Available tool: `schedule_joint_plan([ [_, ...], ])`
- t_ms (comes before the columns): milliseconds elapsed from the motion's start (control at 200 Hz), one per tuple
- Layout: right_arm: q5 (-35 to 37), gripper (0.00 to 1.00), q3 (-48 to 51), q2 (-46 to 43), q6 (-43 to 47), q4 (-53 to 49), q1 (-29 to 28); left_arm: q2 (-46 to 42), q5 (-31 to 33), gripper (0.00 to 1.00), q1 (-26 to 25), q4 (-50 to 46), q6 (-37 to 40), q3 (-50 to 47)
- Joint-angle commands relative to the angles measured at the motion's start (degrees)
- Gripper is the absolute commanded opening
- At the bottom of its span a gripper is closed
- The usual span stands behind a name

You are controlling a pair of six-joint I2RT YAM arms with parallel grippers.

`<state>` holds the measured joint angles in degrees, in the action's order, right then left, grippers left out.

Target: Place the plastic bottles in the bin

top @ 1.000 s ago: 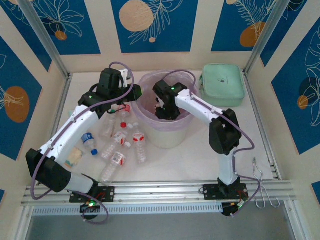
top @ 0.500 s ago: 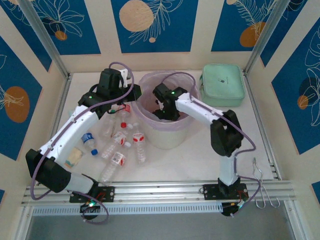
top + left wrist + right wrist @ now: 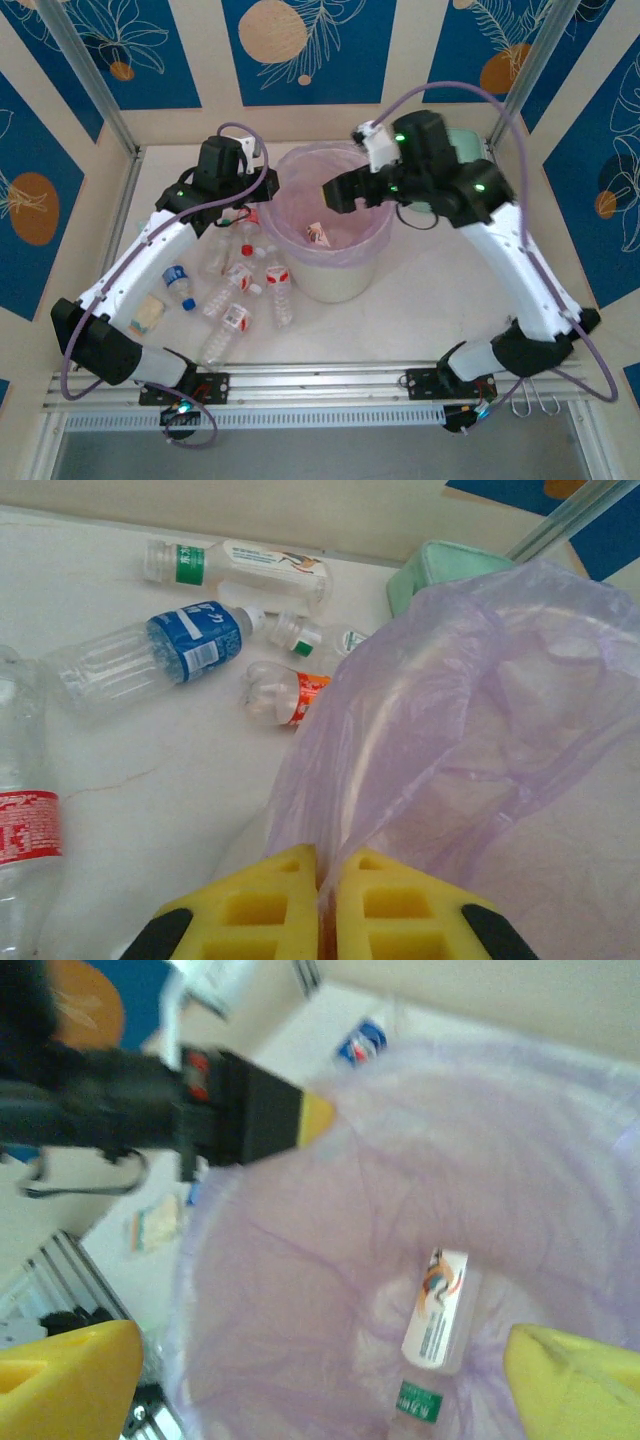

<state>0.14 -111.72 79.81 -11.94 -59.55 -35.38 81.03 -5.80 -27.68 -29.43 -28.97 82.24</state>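
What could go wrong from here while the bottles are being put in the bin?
1. The left gripper is shut on the bag lining the bin; pulling away without opening could drag the liner off the rim or tip the bin.
2. Bottles lie crowded beside the left arm; a low sweep might scatter them.

The top camera looks steeply down from the near side of the round white bucket lined with a translucent lilac plastic bag [image 3: 332, 283]. The left wrist camera sits close at its left rim; the right, blurred, seemingly looks in from above. All share its lining.
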Motion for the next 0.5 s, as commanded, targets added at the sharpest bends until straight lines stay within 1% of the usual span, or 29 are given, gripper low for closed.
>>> schedule_joint_plan([
  [0,-4.8,0.93,-1.6,-4.0,5.2,0.7,5.0,1.1,1.5,0.07,-0.5,-4.4,0.8,1.7],
  [90,-7.2,0.93,-0.7,-5.1,7.5,2.0,12.4,1.2,1.9,0.06,-0.5,-5.1,1.5,2.4],
  [135,-8.8,0.94,0.3,-4.9,7.5,3.2,17.1,1.2,2.0,0.05,-0.5,-5.3,1.4,2.6],
  [205,-11.7,0.94,2.3,-3.6,7.0,5.4,23.3,1.0,2.3,0.03,-0.5,-5.4,1.2,2.7],
  [250,-11.7,0.94,3.1,-2.0,6.6,6.5,26.2,0.9,2.5,0.02,-0.5,-5.7,1.3,2.8],
  [385,-12.0,0.93,5.4,5.7,4.9,9.1,32.5,0.7,3.2,0.00,-0.4,-6.7,1.9,3.0],
  [495,-10.7,0.93,6.2,14.5,5.7,11.0,33.6,0.6,3.0,0.00,-0.4,-7.0,1.9,3.0],
])
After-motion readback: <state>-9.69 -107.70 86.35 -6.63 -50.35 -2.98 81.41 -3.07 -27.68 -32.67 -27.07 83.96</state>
